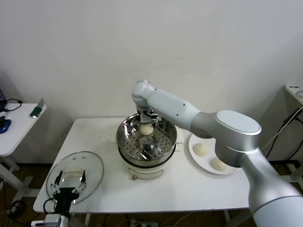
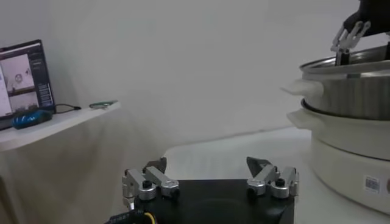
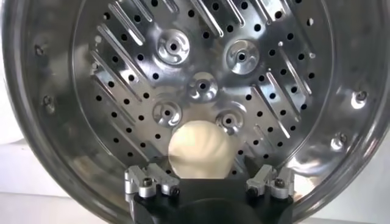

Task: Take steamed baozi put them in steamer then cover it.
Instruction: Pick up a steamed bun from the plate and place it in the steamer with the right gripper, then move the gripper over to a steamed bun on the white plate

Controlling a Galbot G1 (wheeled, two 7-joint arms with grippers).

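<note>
The steel steamer (image 1: 147, 142) sits on its white pot base (image 1: 147, 171) at mid-table. One cream-white baozi (image 1: 147, 129) lies on the perforated floor (image 3: 201, 85) at the far side. My right gripper (image 1: 146, 122) is inside the basket, open, its fingers on either side of that baozi (image 3: 200, 150) and apart from it. Two more baozi (image 1: 201, 149) lie on the white plate (image 1: 194, 161) to the right; a fourth is not in view. The glass cover (image 1: 78, 165) lies flat at the table's front left. My left gripper (image 1: 70, 182) is open and empty above its near edge.
A side table (image 1: 19, 127) with a blue object (image 2: 31, 117) and a monitor (image 2: 21, 76) stands to the left. A white side table stands at the far right. The steamer (image 2: 353, 91) stands high on one side of the left wrist view.
</note>
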